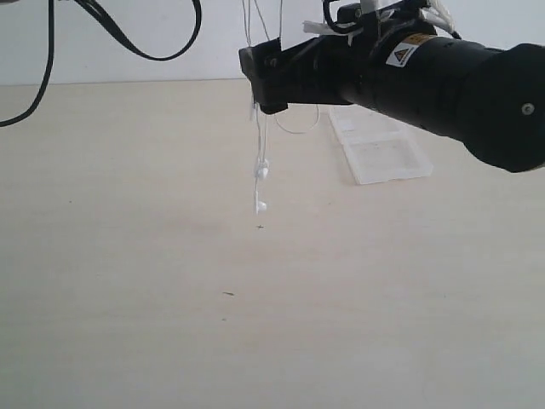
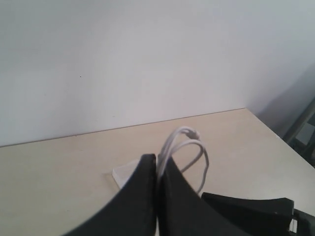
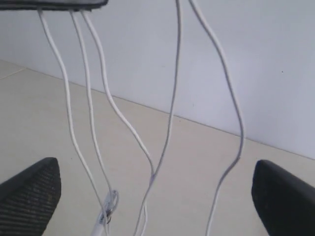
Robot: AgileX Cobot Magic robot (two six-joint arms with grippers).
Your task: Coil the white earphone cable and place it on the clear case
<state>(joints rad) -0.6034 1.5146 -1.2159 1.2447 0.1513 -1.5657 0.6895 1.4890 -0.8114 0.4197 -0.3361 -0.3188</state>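
Observation:
In the left wrist view my left gripper [image 2: 157,158] is shut on the white earphone cable [image 2: 183,142], which loops out past its fingertips. In the exterior view this gripper is above the top edge, and the cable [image 1: 258,128] hangs down from there. Two earbuds [image 1: 261,170] dangle just above the table. My right gripper [image 1: 262,83] reaches in from the right at the level of the hanging strands. It stands wide open [image 3: 156,189], and several strands [image 3: 170,118] hang between its fingers without touching them. The clear case [image 1: 383,149] lies flat on the table behind it, to the right.
The pale wooden table [image 1: 170,298] spreads left and forward of the hanging earbuds. Thick black robot cables [image 1: 128,43] droop at the top left. The bulky black right arm [image 1: 451,85] spans the upper right above the case. A white wall stands behind.

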